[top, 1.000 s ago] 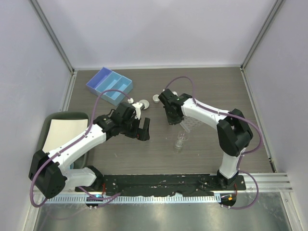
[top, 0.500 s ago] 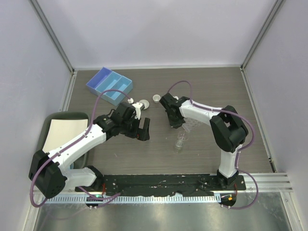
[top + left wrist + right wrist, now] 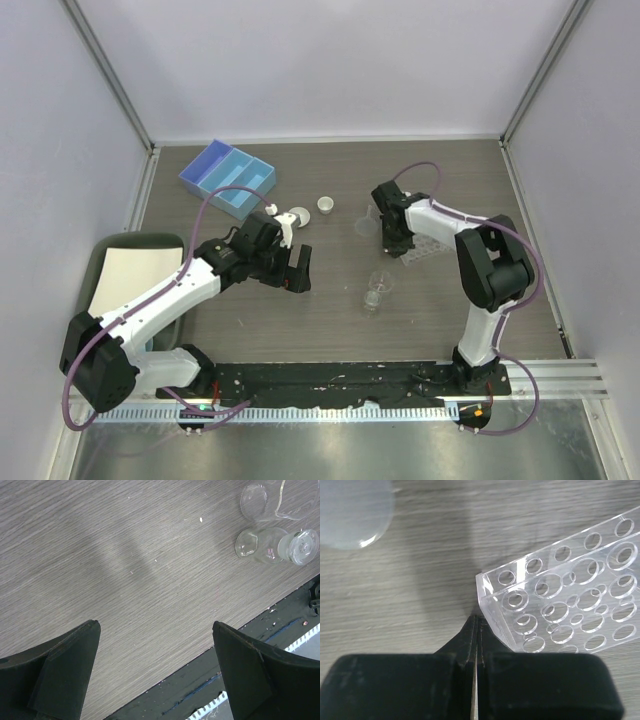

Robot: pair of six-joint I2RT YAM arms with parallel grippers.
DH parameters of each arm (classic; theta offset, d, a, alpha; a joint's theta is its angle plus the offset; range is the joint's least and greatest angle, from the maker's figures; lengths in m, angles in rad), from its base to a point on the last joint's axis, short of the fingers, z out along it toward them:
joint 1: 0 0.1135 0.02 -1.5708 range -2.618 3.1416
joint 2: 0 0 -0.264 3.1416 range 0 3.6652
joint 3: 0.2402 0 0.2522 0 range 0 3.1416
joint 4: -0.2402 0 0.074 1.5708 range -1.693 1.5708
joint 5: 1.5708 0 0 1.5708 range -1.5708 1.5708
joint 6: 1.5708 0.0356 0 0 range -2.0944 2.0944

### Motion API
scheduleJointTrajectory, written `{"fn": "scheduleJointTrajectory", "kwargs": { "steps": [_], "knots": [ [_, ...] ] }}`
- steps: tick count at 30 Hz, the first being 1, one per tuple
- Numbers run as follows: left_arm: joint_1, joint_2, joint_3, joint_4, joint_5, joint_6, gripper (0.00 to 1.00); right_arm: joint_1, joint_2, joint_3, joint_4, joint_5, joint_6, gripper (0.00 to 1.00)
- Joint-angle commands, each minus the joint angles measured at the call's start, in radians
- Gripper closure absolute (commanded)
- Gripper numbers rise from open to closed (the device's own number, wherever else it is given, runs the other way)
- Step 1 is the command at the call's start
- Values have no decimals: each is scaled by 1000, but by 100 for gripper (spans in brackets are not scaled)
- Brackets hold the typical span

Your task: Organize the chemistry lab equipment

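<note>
Though it is clear, the rack (image 3: 572,602) (plastic) shows round holes.

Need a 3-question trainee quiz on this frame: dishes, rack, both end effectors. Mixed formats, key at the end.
1. Count: how many white dishes show in the top view?
2. True or false: the right end effector is shut with nothing between its fingers, its tips next to a corner of the rack.
3. The left end effector is: A) open and empty; B) shut on a dish; C) shut on the rack.
Key: 1 two; 2 true; 3 A.
</note>
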Motion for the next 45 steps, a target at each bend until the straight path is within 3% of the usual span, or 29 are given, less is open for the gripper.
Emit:
{"fn": "scheduleJointTrajectory", "kwargs": {
  "steps": [1,17,25,29,30,33,37,45],
  "knots": [
    [5,-3,33,1,4,1,0,-77,-13,-22,12,50,-9,99],
    [4,-14,31,7,13,-4,0,-347,54,53,7,102,-12,99],
    [4,-20,33,15,-15,-8,0,-330,-9,128,6,50,0,99],
    [7,2,45,9,-35,-19,0,-245,14,260,-77,114,-9,75],
    [10,6,51,-2,-38,-26,0,-222,20,289,-92,134,-17,60],
    [28,28,94,-29,-56,-37,0,-149,27,393,-138,194,-24,47],
    [117,81,184,-85,-64,-40,0,-111,-15,458,-152,187,-28,42],
    [321,274,442,-169,-68,-31,0,-47,-231,394,-97,183,-14,41]
  ]
}}
